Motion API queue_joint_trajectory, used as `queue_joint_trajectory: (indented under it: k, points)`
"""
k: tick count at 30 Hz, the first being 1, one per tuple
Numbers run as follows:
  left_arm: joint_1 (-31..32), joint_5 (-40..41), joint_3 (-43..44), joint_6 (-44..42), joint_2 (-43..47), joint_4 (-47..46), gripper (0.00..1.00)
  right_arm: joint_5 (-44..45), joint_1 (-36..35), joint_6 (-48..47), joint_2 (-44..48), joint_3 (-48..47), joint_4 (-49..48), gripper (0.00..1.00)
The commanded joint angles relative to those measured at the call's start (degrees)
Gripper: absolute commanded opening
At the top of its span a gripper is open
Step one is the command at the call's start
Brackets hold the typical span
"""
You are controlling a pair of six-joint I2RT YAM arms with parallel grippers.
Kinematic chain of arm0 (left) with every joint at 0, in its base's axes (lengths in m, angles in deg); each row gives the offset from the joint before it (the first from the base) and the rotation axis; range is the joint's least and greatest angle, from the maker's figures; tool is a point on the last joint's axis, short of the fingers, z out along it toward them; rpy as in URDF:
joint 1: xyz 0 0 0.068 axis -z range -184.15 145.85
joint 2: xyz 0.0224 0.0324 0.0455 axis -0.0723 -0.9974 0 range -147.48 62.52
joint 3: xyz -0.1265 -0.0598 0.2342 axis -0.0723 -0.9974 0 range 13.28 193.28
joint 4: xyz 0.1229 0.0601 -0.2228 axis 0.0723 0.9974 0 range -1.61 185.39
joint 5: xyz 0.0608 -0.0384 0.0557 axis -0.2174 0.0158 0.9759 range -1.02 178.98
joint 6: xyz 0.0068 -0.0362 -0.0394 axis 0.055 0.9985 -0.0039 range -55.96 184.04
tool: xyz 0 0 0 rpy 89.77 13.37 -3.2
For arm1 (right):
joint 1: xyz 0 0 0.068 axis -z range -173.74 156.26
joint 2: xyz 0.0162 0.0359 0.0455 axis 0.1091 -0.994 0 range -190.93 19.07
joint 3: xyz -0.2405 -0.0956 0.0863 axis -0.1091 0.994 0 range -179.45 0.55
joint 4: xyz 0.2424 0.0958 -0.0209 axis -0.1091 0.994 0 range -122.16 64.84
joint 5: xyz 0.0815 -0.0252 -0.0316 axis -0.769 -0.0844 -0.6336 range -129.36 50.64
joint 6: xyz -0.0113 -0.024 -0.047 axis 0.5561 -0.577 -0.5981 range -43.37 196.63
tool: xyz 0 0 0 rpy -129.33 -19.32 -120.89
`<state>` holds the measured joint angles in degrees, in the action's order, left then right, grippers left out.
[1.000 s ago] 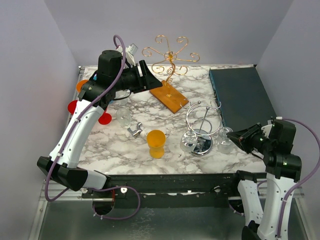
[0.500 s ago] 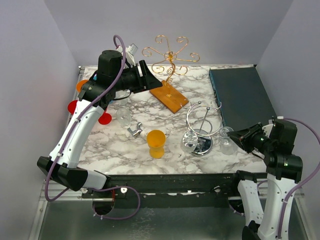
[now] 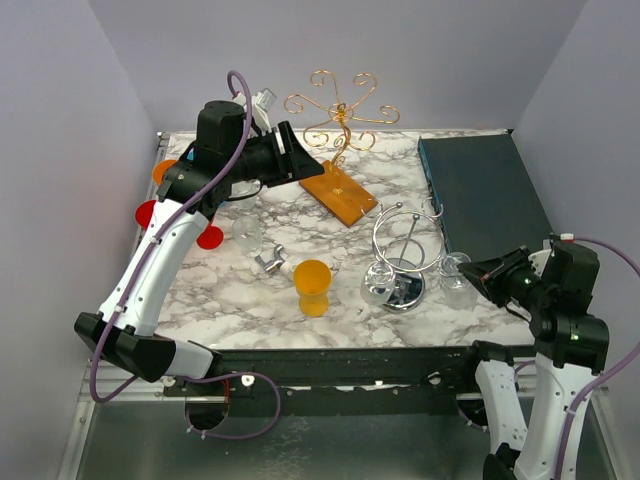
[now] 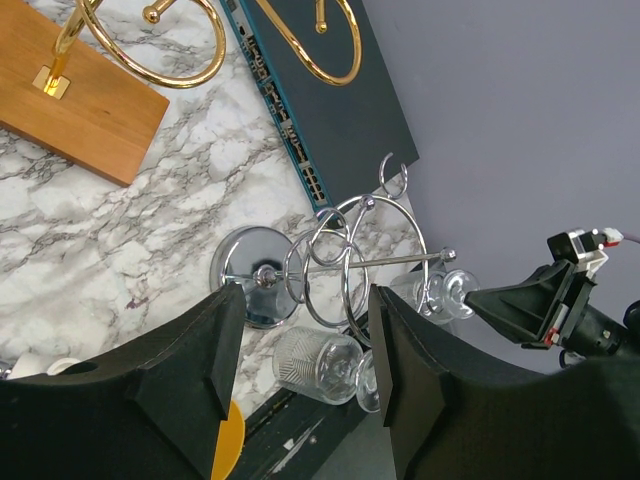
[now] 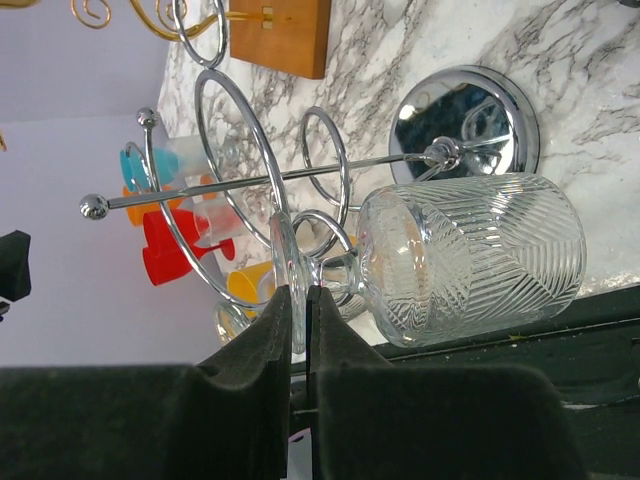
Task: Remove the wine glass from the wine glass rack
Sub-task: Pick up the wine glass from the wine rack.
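clear wine glass [image 5: 470, 260], foot pinched in right gripper [image 5: 298, 300], at chrome rack [image 5: 300, 172]

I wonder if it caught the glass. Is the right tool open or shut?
Shut: the right tool pinches the flat foot of the wine glass.

Two racks are standing on the table [image 3: 230, 300]: one gold rack [image 3: 338, 195] and one chrome rack [image 3: 408, 292]. Three clear glasses are showing: a first glass [image 3: 378, 287], a second glass [image 3: 455, 272] and a third glass [image 3: 247, 232]. One orange cup [image 3: 312, 285] is lying there. Two red pieces are showing, one red piece [image 3: 146, 213] and another red piece [image 3: 209, 238]. One orange piece [image 3: 163, 170] is peeking out, half hidden. One teal piece [image 5: 133, 165] is appearing in the right wrist view. One dark flat box [image 3: 485, 195] is lying there, and one small pale thing [image 3: 270, 262] I cannot name.
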<state>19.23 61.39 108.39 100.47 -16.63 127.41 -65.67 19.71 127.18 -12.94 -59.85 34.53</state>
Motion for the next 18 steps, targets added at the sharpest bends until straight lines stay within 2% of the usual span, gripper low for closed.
queue_joint_trajectory:
  k: [1,18]
  points:
    - [0.27,0.86,-0.23,0.14,1.47,-0.88,0.58,1.03,0.08,-0.07,1.31,-2.65,-0.05,0.01]
    - [0.27,0.71,0.68,0.66,0.89,-0.97,0.58,8.95,0.09,-1.06,0.69,-9.21,7.77,0.01]
